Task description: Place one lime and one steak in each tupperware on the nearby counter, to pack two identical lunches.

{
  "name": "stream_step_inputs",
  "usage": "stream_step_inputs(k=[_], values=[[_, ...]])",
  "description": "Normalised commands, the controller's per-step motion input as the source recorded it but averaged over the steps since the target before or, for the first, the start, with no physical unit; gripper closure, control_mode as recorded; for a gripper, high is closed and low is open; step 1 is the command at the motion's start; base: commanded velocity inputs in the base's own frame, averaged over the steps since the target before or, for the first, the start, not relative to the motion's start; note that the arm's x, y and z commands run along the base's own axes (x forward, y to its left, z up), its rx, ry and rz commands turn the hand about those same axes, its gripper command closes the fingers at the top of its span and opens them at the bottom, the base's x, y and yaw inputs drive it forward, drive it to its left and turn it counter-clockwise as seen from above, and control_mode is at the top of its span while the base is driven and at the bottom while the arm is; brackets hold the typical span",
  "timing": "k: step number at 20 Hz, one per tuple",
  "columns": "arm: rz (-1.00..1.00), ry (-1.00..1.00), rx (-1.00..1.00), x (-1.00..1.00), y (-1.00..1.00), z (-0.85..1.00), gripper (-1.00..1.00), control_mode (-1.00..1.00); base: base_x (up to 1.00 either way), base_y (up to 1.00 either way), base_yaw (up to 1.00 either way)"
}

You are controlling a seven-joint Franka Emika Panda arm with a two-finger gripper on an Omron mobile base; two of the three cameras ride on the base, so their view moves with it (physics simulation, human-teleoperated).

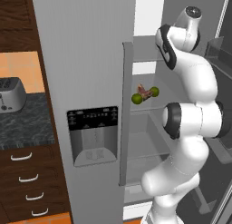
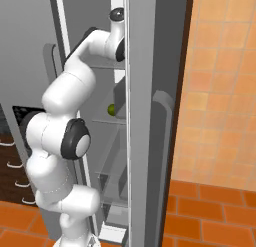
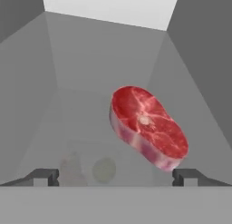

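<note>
Inside the open fridge, in the left base view, two limes sit on a middle shelf with a small reddish steak between them, touching or nearly so. The arm reaches up past that shelf to a higher one, its hand hidden behind the wrist. To the left, a toaster stands on the surface, well apart from the fridge. The dispenser panel on the door carries small white markings, too fine to read.

From the right base view, one lime shows on the shelf behind the door edge, below where the arm enters the fridge. No tupperware can be made out.

Through the hand view, the tool has its tips spread wide with nothing between them. A second steak, red and marbled with a pale rim, lies just ahead of the tool and a little toward the right tip, its long axis running diagonally from upper left to lower right across the tool's line. Below the shelf it rests on, a lime and a brownish lump show faintly through the glass. As I judge it, the tool needs to shift slightly right and turn so the tips close across the steak's narrow width. No brands or labels are visible.
</note>
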Motion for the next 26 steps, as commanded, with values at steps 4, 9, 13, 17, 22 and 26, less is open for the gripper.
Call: stream_step_inputs(k=[4, 9, 13, 17, 22, 26], values=[[0.01, 0.07, 0.0, 0.54, -0.17, -0.13, -1.0, -1.0, 0.0, 0.0, 0.0], [0.0, 0.04, 0.0, 0.15, -0.31, 0.0, -1.0, -1.0, 0.0, 0.0, 0.0], [0.0, 0.0, 0.0, 0.11, -0.24, 0.0, -1.0, -1.0, 0.0, 0.0, 0.0], [0.0, 0.0, 0.0, 0.12, -0.16, -0.11, -1.0, -1.0, 0.0, 0.0, 0.0], [0.02, 0.07, 0.0, 0.0, -0.06, -0.24, -1.0, -1.0, 0.0, 0.0, 0.0], [0.04, 0.09, 0.0, 0.03, 0.0, -0.18, -1.0, -1.0, 0.0, 0.0, 0.0]])
